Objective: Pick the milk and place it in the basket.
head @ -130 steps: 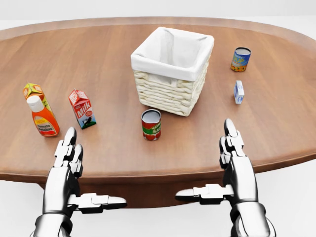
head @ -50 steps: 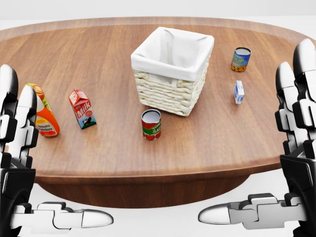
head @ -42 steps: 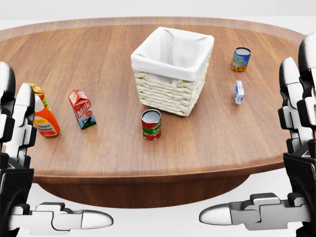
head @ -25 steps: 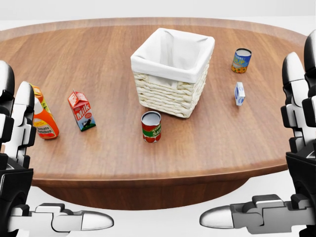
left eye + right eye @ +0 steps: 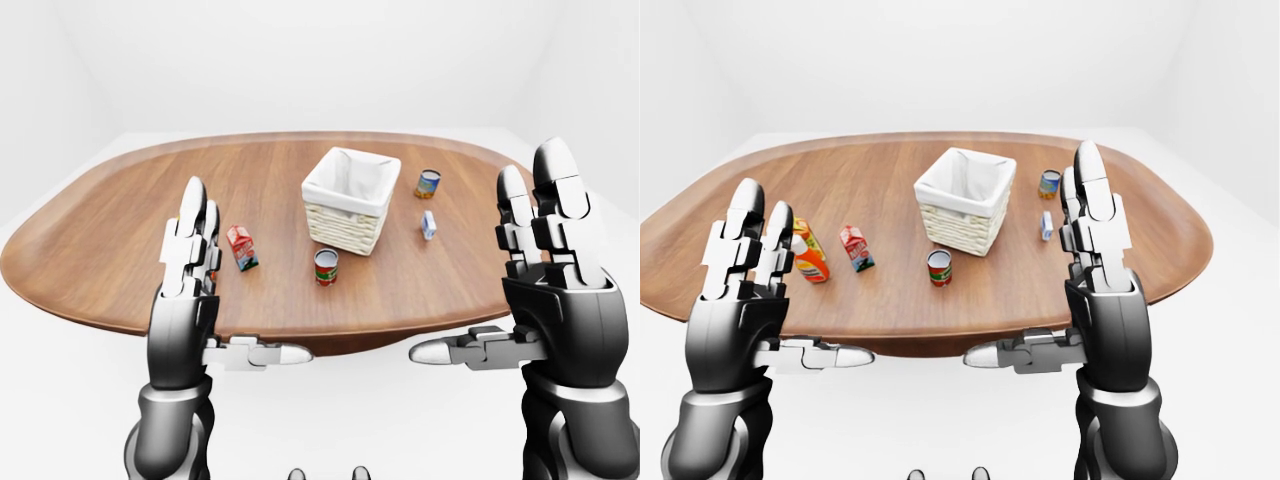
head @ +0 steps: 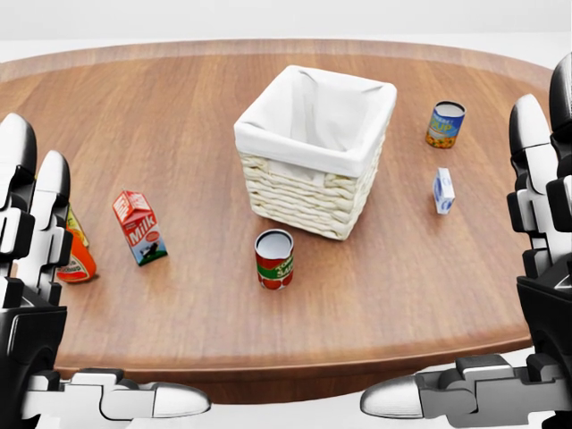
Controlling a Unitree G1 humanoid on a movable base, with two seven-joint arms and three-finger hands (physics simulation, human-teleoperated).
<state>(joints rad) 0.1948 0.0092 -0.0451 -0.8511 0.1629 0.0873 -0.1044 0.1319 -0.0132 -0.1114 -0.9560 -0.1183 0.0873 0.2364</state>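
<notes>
**Hands raised, milk not yet reached**

Milk carton (image 6: 138,228) stood upright near the tabletop's (image 6: 179,116) left end, not far from its near edge. An orange bottle (image 6: 77,255) stood just beside it on the left, partly hidden by the left hand (image 6: 31,268) in the head view. A second, orange-and-yellow carton (image 5: 801,232) touched or nearly touched that bottle.

Left hand was spread, fingers straight up, thumb out sideways, holding nothing. Right hand (image 6: 541,268) the same: spread and empty. Both hung short of the near edge, well apart from anything on the tabletop.

Judged step: reach for the milk. The left hand looked the better placed, being on the carton's side. It should come in from the carton's right or from above, to keep clear of the bottle. Fingers should close on the carton's flat sides below the gabled top; a hold too high would likely tip it. It needs lifting clear of the basket's rim before carrying it across.

Basket (image 6: 308,192), woven with a white cloth liner, stood near the tabletop's middle. Its visible inside was empty; the bottom could not be fully seen. A red-labelled can (image 6: 274,259) stood just beside the basket's near corner. A blue-labelled can (image 6: 445,124) and a small blue-and-white carton (image 6: 443,190) stood toward the right end.
</notes>
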